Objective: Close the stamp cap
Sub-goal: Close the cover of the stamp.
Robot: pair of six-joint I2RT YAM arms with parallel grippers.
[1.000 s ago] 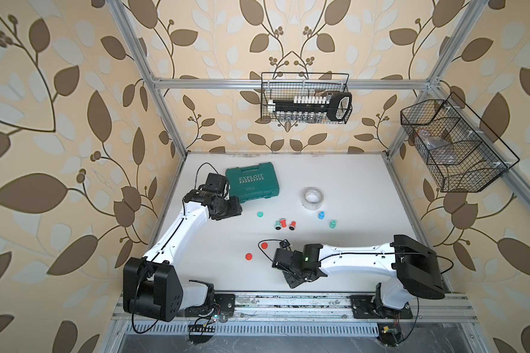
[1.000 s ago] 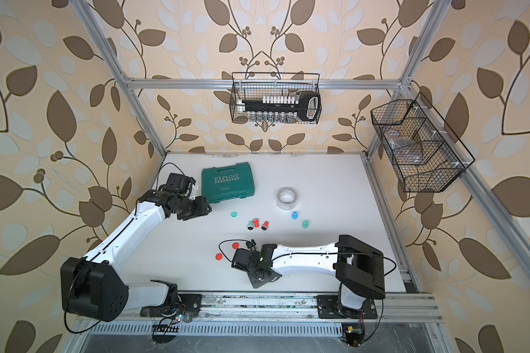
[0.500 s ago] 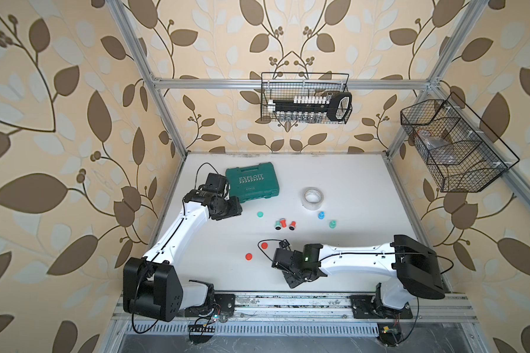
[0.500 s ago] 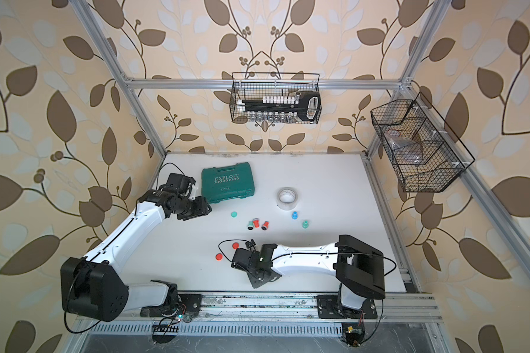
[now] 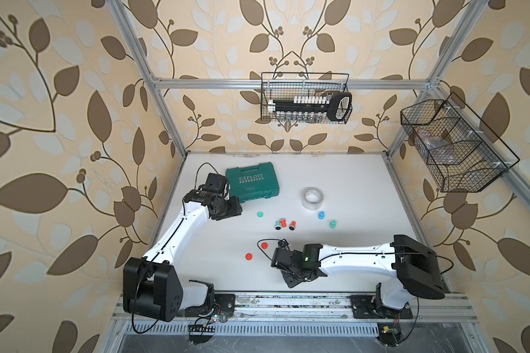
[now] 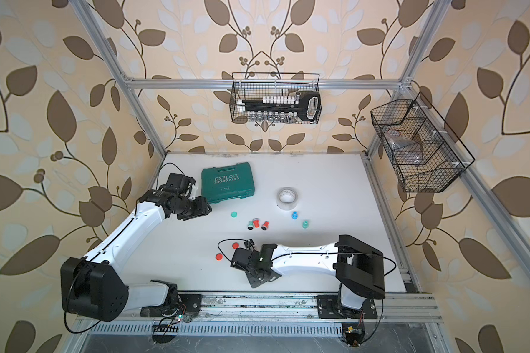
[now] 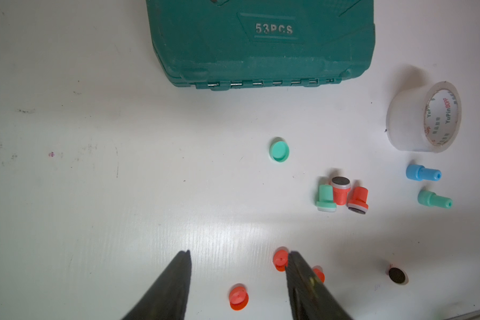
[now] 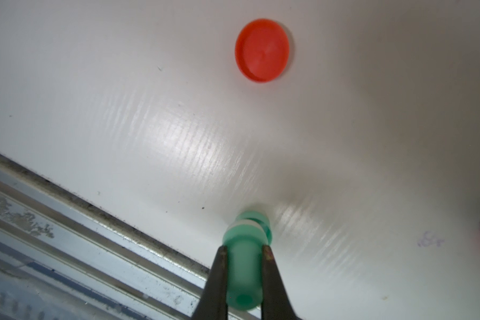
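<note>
My right gripper (image 8: 244,249) is shut on the handle of a green stamp (image 8: 244,279), near the table's front edge. The stamp's wide end (image 8: 247,228) points down at the table, with a white band and a green cap (image 8: 262,219) beyond it; how far the cap sits on I cannot tell. In both top views the wrist (image 5: 291,272) (image 6: 257,273) hides that grip. My left gripper (image 7: 239,254) (image 5: 236,209) hangs open and empty at the left, beside the green case. A loose green cap (image 5: 259,214) (image 7: 279,151) lies on the table.
Two red caps (image 5: 264,245) (image 5: 248,256) lie left of the right wrist; one (image 8: 262,50) shows ahead of it. Three uncapped stamps (image 5: 283,224), a blue stamp (image 5: 321,215), a green stamp (image 5: 333,224), a tape roll (image 5: 313,198) and a green tool case (image 5: 253,182) lie further back.
</note>
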